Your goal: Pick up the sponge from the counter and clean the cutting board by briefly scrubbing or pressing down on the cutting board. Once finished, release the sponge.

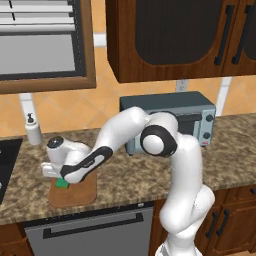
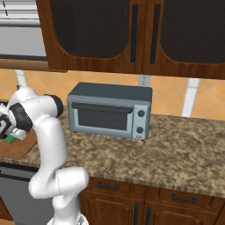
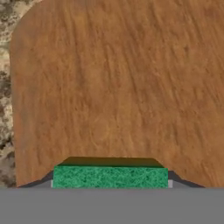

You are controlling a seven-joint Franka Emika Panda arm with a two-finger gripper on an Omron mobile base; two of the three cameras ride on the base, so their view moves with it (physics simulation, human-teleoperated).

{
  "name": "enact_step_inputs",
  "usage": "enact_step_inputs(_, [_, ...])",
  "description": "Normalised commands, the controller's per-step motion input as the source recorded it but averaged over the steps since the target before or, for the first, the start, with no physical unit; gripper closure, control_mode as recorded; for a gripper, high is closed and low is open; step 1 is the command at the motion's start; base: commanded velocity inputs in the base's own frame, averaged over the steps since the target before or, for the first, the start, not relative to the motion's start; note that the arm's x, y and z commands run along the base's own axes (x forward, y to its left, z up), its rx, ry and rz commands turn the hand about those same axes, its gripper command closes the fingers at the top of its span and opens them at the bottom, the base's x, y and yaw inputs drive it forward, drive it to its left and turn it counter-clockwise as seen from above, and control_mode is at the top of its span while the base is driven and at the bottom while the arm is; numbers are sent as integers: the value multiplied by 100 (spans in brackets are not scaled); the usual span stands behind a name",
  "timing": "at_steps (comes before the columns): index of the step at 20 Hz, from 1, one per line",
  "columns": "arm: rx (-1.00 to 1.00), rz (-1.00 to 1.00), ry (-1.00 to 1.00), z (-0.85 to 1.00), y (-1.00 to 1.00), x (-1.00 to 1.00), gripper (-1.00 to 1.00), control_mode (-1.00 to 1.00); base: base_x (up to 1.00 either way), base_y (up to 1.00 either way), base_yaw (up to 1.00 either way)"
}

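The sponge (image 3: 110, 176), pinched in the hand (image 3: 110, 183), sits over the cutting board (image 3: 122, 87); the left base view adds the counter (image 1: 125, 175).

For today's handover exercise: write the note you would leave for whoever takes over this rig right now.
Gripper: shut on the sponge, low over the cutting board.
Board lies on the counter, left of the toaster oven.
Done: sponge picked up and brought over the board.
Unclear: whether the sponge presses on the wood; a dark shadow shows just beyond it.
Left: scrub or press briefly, then release the sponge.
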Motion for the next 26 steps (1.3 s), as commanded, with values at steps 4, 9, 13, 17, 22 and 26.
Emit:
enact_step_inputs(4, [0,0,8,-19,-77,-7,100,-100,0,0,0])
enact_step_inputs(9, [0,0,2,-41,-78,-3,100,-100,0,0,0])
enact_step_inputs(13, [0,0,0,-44,-85,-9,100,-100,0,0,0])
enact_step_inputs(17, [0,0,0,-52,-96,-22,100,-100,0,0,0])
enact_step_inputs(22, [0,0,0,-53,-90,-8,100,-100,0,0,0])
enact_step_inputs(26, [0,0,0,-53,-93,-11,100,-100,0,0,0])
